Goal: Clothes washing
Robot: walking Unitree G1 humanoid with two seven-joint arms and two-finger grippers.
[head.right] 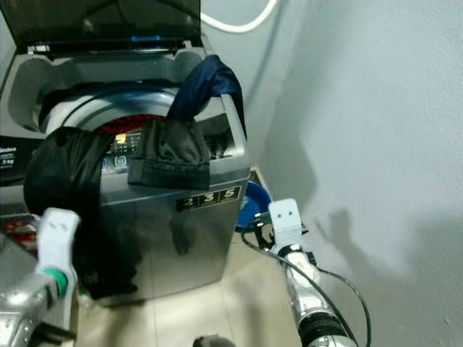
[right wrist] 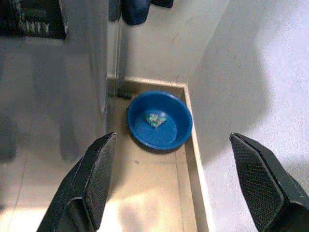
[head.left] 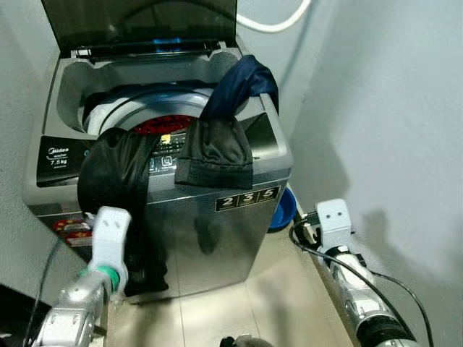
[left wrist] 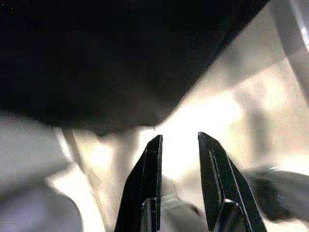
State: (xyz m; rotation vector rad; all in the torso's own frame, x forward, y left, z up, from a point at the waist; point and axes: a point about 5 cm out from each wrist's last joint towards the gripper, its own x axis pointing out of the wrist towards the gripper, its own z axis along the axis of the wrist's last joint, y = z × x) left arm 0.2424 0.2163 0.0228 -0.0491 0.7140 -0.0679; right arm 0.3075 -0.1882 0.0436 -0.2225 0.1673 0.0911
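The washing machine (head.left: 210,217) stands in the corner with its lid (head.left: 137,22) raised; a black garment (head.left: 119,181) hangs over its front left edge down the front panel, a dark cloth (head.left: 215,153) lies over the control panel, and a navy garment (head.left: 242,83) drapes over the right rim. The left gripper (left wrist: 178,145) is low beside the black garment, fingers slightly apart and holding nothing. The right gripper (right wrist: 181,145) has its fingers wide apart and points at a blue basin (right wrist: 159,119) on the floor between machine and wall.

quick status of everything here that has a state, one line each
washing machine lid: open, raised
black garment: draped over the front edge, hanging down
dark blue garment: hanging over the rim
blue basin: upright on the floor
left gripper: open
right gripper: open wide
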